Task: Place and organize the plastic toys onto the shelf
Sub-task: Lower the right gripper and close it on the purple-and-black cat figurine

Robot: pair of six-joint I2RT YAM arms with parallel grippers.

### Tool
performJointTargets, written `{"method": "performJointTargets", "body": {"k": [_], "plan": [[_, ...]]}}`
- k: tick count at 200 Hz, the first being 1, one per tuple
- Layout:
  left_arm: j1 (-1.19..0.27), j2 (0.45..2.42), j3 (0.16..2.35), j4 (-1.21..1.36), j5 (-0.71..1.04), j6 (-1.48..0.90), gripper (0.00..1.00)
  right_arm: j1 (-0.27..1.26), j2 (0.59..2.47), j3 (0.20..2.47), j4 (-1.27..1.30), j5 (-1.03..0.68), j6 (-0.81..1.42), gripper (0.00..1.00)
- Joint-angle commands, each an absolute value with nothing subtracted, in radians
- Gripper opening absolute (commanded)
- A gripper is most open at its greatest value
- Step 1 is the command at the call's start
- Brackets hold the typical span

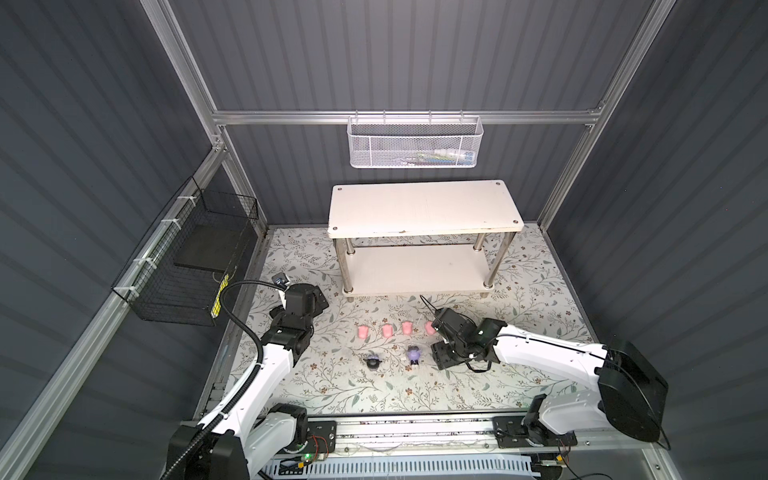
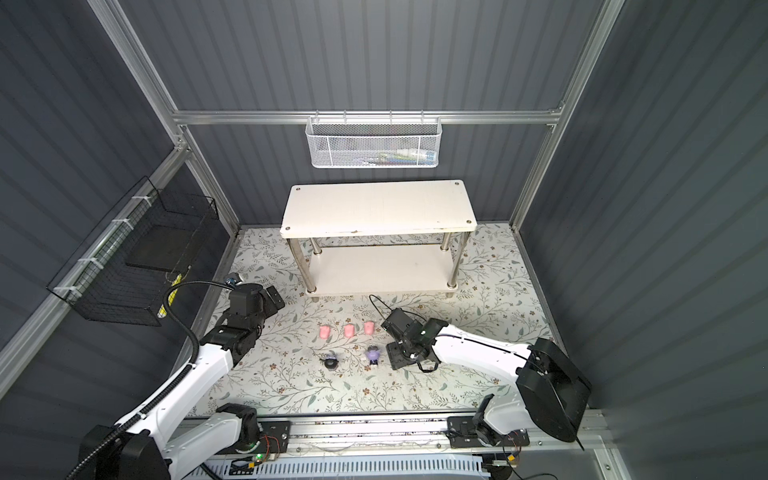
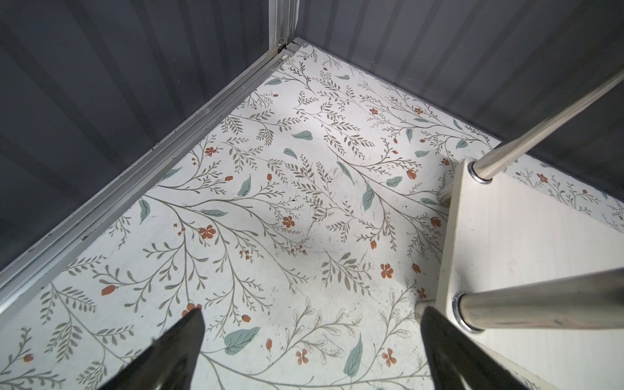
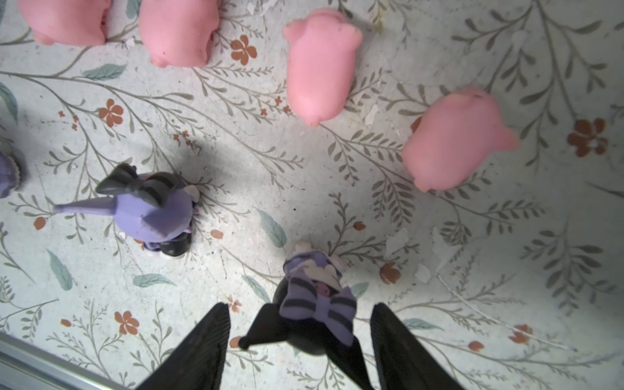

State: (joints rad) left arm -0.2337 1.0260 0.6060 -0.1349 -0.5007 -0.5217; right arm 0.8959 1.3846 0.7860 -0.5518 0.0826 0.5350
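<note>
The right gripper (image 4: 299, 309) straddles a black-and-lavender toy (image 4: 314, 314). Its jaws stand partly apart, one finger on each side, and mat (image 4: 304, 189) shows in both gaps. Whether a pad brushes the toy's dark ear I cannot tell. Ahead of the jaws four pigs (image 4: 320, 64) lie in an arc. The nearest pig (image 4: 456, 138) sits off to one side, apart from the finger there. On the other side stands a second toy (image 4: 148, 209), and beyond it a third toy (image 4: 5, 175) is cut by the frame edge. Bare mat lies between jaws and pigs, and a rail (image 4: 30, 364) runs behind them.

In both top views the gripper body hides the straddled toy. In a top view the pigs (image 1: 387, 330) number four; in a top view the pigs (image 2: 349, 330) number three, with the gripper covering the last.

The left gripper (image 3: 310, 312) hangs with jaws wide and only mat between them. The shelf (image 3: 506, 243) has a lower corner and a leg (image 3: 540, 307) just beside one finger. The shelf stands well ahead of the right jaws.
</note>
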Motion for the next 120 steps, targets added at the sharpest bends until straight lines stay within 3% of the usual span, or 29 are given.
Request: {"method": "performJointTargets", "body": {"k": [1,120], "plan": [[-0.235,1.034,0.593,-0.129,-0.497,-0.534,1.00,0.903,1.396,0.799,-0.580,0.115,0.543,0.68],[-0.235,1.032,0.592,-0.135,-0.510,-0.534,1.00,0.908,1.439,0.807,-0.559,0.115,0.545,0.60]]}}
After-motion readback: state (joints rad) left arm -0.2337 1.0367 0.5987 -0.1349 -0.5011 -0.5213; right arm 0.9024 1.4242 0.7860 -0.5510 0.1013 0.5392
